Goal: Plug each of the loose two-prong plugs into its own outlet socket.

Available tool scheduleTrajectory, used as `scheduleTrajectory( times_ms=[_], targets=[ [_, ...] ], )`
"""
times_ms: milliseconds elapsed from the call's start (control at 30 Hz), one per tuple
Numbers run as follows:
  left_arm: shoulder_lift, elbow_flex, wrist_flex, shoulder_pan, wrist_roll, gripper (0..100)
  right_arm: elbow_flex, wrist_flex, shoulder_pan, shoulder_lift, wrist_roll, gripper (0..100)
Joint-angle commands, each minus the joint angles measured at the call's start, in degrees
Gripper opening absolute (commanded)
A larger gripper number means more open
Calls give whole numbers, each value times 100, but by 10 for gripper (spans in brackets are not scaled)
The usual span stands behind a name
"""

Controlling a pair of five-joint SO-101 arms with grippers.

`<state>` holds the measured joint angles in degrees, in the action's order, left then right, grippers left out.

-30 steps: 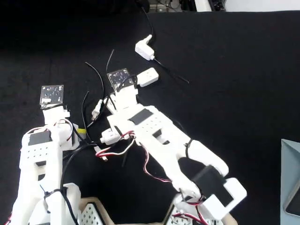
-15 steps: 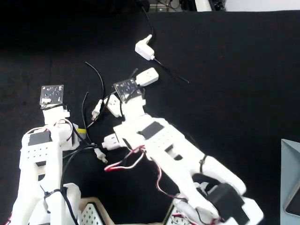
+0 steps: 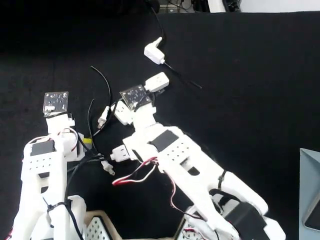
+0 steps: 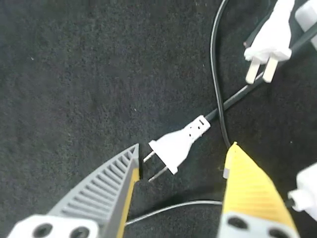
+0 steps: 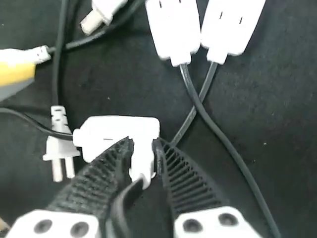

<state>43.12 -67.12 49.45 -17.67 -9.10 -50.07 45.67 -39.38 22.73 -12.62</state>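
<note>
Right hand (image 5: 143,144) pinching white plug (image 5: 114,131), shifted slightly rightward; left hand (image 4: 184,146) spread, unmoved.

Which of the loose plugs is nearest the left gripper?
The two-prong plug lying between the fingers of the open left gripper, prongs toward the grey finger. The other plug lies farther off, across the black cable.

A: Surface under the work?
B: Desk (image 3: 260,75), covered in black cloth; the weave shows up close in the wrist views.
A: Right edge, high view?
B: Grey-blue tray (image 3: 309,172), cut off by the frame. Dark item (image 3: 315,216) lies in it; cannot tell what.
A: Far side?
B: Pale strip (image 3: 280,5) beyond the desk's far edge, with dark clutter (image 3: 182,5) beside it.
</note>
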Motion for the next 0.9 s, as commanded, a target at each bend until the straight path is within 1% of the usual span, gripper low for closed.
scheduleTrajectory(
  times_ms=[0,233,333,433,567,667,767,867],
  targets=[
    [97,40,-88,-57,18,274,365,62,-79,479,-105,11],
    [97,40,-88,-57,18,274,321,88,246,1121,-114,11],
    [97,40,-88,-57,18,274,92,185,229,1174,-141,11],
    [105,40,-88,-57,18,274,-259,105,185,1174,-343,11],
    [114,40,-88,-57,18,274,-690,-545,167,1165,-668,11],
    [114,40,-88,-57,18,274,-1024,-1020,167,1156,-712,11],
    [114,40,-88,-57,18,274,-1191,-1266,167,1156,-730,11],
    [114,40,-88,-57,18,274,-1191,-1284,167,1121,-782,11]
  ],
)
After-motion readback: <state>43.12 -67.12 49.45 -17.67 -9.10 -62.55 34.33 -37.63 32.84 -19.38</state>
